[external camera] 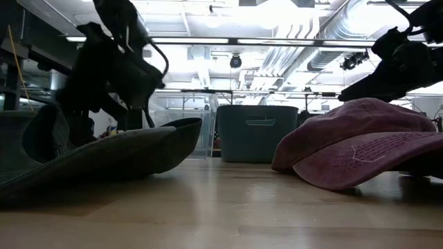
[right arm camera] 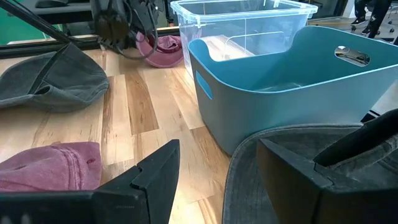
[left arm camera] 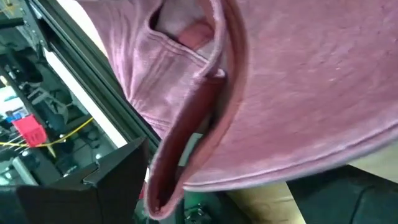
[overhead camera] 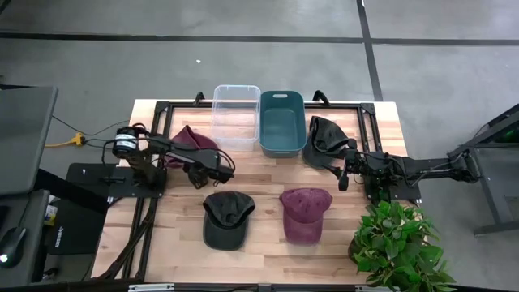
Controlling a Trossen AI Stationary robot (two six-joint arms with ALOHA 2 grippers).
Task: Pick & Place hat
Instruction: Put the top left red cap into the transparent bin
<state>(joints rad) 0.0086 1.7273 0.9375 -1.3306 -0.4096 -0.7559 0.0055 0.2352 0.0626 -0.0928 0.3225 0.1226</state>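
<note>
Four hats sit on my table (overhead camera: 243, 268). From the left: a maroon hat (overhead camera: 188, 139) at the back-left corner, with my left gripper (overhead camera: 212, 167) just beside it; its fingers are open, not closed on the fabric. Next come a dark hat (overhead camera: 225, 219) and a second maroon hat (overhead camera: 304, 214), laid out in front for picking. Behind them stand a clear bin (overhead camera: 236, 115) and a teal bin (overhead camera: 282, 122) (presumably the drop spots). At the right, my right gripper (right arm camera: 217, 180) is spread open over a grey hat (right arm camera: 292, 171). No writing is readable.

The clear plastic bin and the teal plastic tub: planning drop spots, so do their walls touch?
Cannot tell. In the high view the clear plastic bin and teal plastic tub sit side by side with no plain gap.
</note>
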